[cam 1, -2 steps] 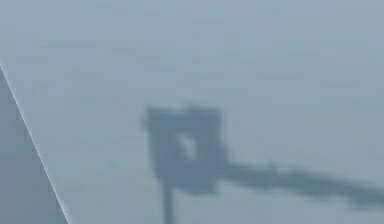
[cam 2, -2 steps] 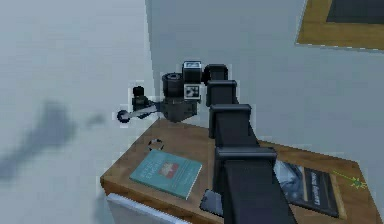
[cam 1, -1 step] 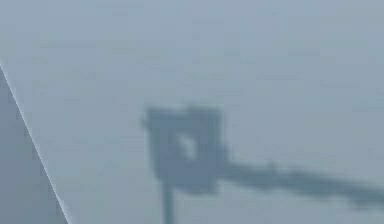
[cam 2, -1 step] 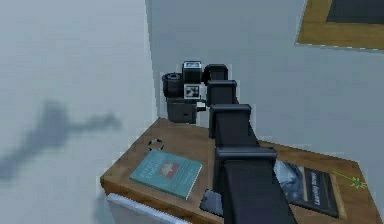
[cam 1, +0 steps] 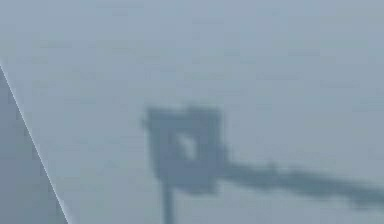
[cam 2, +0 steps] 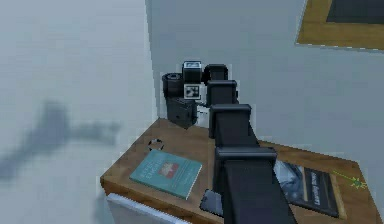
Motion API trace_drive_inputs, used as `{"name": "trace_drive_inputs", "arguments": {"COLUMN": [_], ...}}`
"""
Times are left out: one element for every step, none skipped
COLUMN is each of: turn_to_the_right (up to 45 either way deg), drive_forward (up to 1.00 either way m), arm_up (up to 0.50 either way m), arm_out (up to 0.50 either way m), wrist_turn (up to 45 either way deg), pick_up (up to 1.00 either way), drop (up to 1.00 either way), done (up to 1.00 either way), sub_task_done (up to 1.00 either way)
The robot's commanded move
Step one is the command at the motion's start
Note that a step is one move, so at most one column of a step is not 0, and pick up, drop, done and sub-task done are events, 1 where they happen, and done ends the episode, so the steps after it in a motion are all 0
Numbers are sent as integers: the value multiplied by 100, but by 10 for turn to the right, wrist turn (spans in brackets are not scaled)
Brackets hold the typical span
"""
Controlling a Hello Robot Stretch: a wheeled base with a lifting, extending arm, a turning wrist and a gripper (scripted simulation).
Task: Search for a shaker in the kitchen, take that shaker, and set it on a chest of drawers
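— As the arm (cam 2: 235, 150) reaches over the wooden top (cam 2: 150, 138), where is the gripper (cam 2: 176, 100)?
— At the top's far corner, close to the wall (cam 2: 80, 60). Whether it holds anything, I cannot tell.
— And the shaker?
— Its place I cannot make out.
— What lies on the top?
— A teal book (cam 2: 165, 170) on its near part, left of the arm, and a dark book (cam 2: 312, 187) right of the arm. A framed picture (cam 2: 345, 25) hangs above the top's right end.

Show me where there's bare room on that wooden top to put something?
On the wooden top, bare wood lies behind the teal book, left of the arm, and along the wall behind the dark magazine. The front is crowded.
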Motion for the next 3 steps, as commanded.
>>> {"name": "trace_drive_inputs", "arguments": {"turn_to_the_right": [0, 0, 0], "drive_forward": [0, 0, 0], "arm_up": [-26, 0, 0], "arm_out": [0, 0, -10], "wrist_turn": [0, 0, 0], "pick_up": [0, 0, 0], "drop": [0, 100, 0], "done": [0, 0, 0], "sub_task_done": [0, 0, 0]}}
